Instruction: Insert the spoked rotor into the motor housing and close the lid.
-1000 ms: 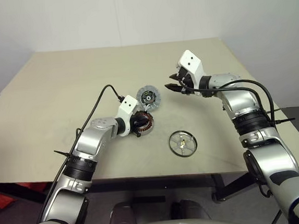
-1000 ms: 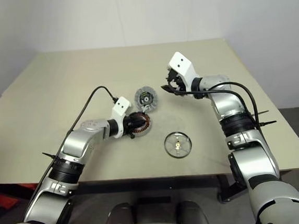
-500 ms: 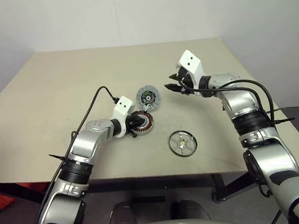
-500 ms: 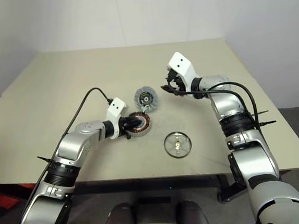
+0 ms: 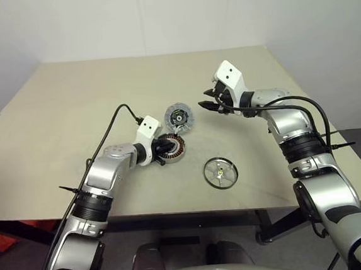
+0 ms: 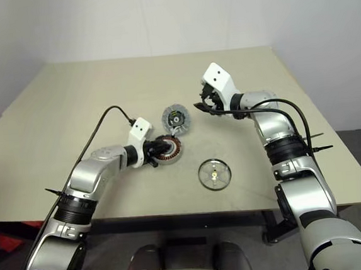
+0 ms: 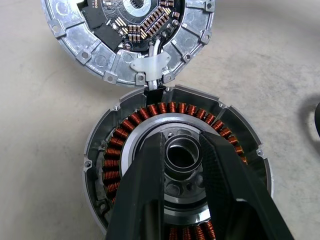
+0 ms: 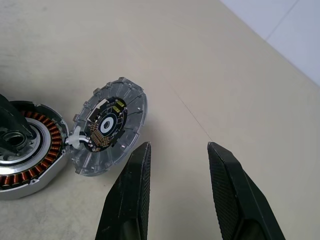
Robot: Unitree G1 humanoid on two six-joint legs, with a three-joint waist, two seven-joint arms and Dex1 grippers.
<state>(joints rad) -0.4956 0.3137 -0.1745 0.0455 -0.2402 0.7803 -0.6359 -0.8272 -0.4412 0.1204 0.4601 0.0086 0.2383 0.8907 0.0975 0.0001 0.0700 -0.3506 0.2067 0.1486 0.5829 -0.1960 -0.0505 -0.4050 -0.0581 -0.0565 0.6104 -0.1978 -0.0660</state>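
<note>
Left arm's elbow sits lower and further out than 1 s ago; left gripper [image 5: 161, 150] and housing [image 5: 172, 148] lie slightly further left on the table [image 5: 53, 121]. Since 0.5 s ago, no visible shift.

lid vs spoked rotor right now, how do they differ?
The lid stands tilted open, joined to the motor housing; the spoked rotor lies flat and apart, nearer the table's front edge. The lid is solid silver with a circuit board inside; the spoked rotor is a thin dark rim with slim spokes. Both are round, neither held.
</note>
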